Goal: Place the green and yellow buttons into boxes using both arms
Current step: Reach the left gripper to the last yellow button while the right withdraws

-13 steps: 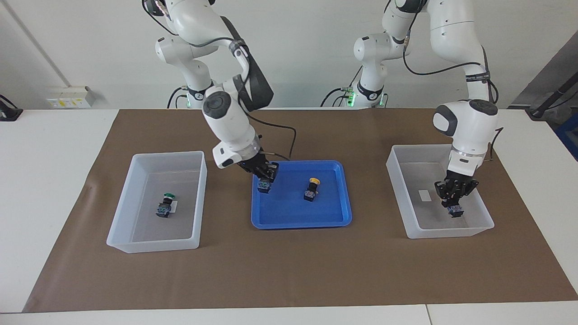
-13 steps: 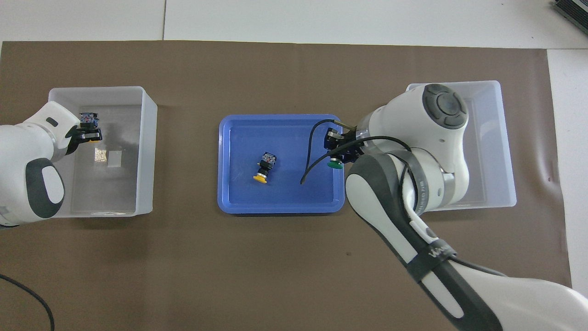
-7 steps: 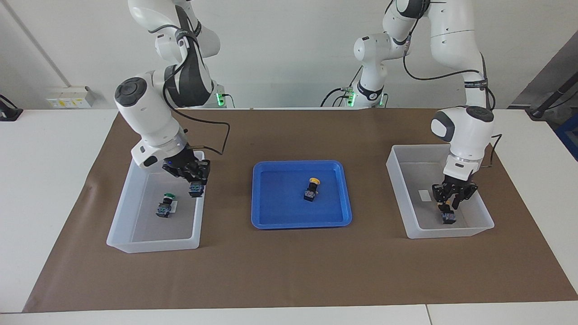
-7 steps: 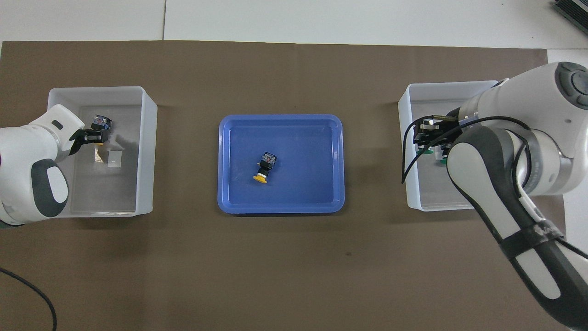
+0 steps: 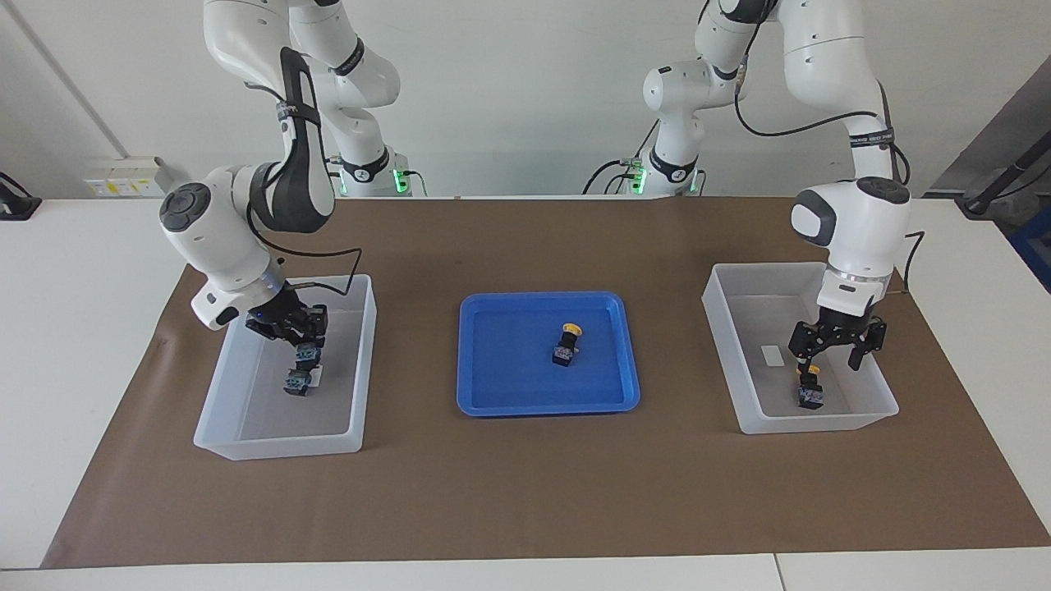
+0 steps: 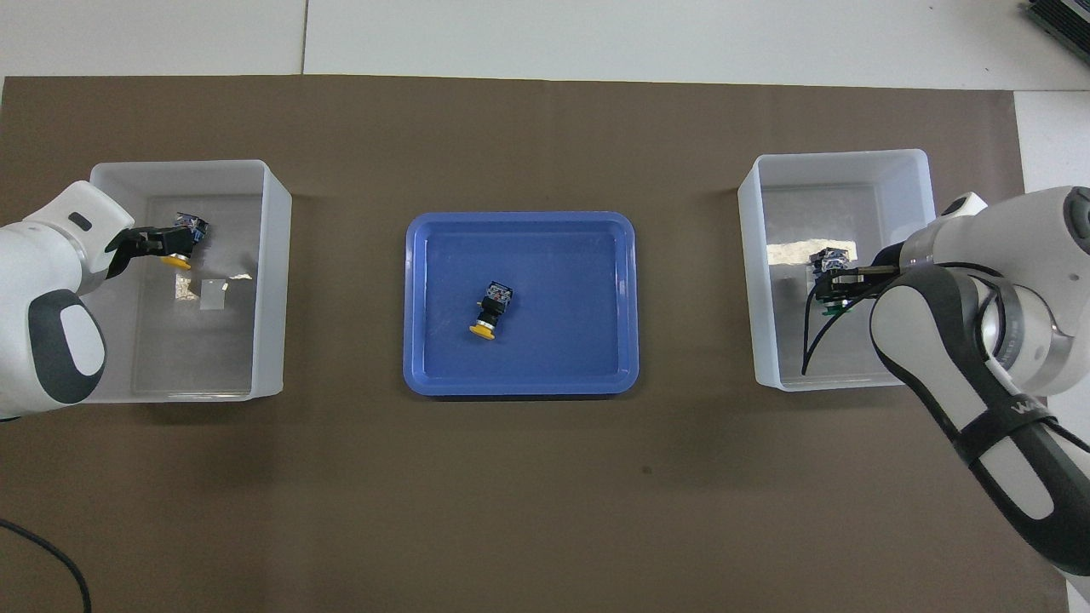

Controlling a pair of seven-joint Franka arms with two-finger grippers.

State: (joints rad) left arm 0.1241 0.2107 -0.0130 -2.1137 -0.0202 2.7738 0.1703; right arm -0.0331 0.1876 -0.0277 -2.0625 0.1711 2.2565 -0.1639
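My right gripper (image 5: 302, 338) is shut on a green button (image 5: 308, 353), low inside the box (image 5: 246, 447) at the right arm's end. It hangs just over a second green button (image 5: 297, 383) lying on that box's floor. In the overhead view the right gripper (image 6: 839, 277) covers most of both. My left gripper (image 5: 831, 355) stands open inside the other box (image 5: 821, 425), with a yellow button (image 5: 810, 392) lying free on the floor under it. The overhead view shows the left gripper (image 6: 157, 247) beside that yellow button (image 6: 181, 247). Another yellow button (image 5: 566, 345) lies in the blue tray.
The shallow blue tray (image 5: 493, 402) sits mid-table between the two boxes, on a brown mat (image 5: 525, 492). A small white label (image 5: 772, 355) lies on the floor of the box at the left arm's end. The right arm's cable hangs in a loop beside its gripper.
The right arm carried the green button from the blue tray across into its box. The left gripper opened, let go of the yellow button, and lifted slightly off it.
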